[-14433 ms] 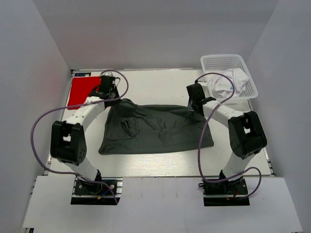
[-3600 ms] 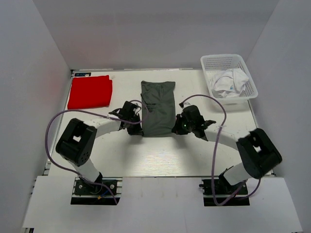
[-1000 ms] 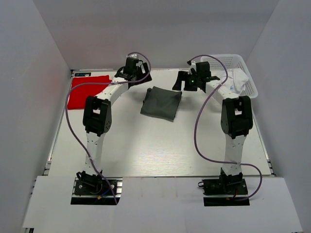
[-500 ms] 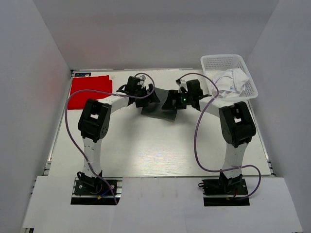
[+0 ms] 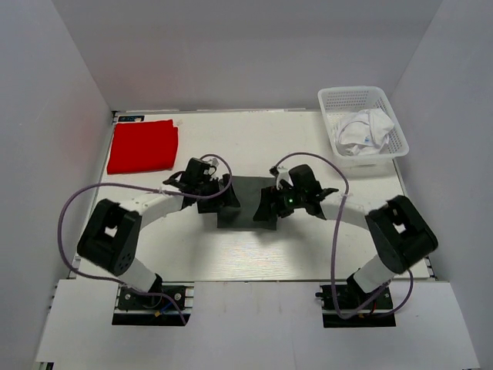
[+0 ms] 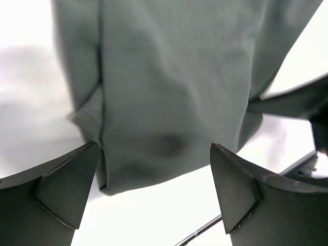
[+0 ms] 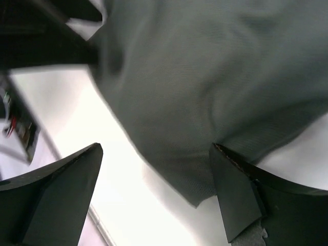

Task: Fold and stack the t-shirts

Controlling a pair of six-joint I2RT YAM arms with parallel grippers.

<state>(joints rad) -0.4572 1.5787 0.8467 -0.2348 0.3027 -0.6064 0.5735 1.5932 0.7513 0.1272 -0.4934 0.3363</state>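
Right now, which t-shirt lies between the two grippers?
The dark grey-green t-shirt, folded mid-table. The red t-shirt lies at the far left corner; the white t-shirt is in the basket.

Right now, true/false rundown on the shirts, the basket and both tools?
1. The dark grey-green t-shirt lies folded between the left tool and the right tool. True.
2. The right tool is shut on it. False: its jaws stand wide open.
3. The red t-shirt is in the white mesh basket. False: it lies folded at the table's far left corner; the basket holds white t-shirts.
4. The red and grey-green t-shirts lie apart, unstacked. True.
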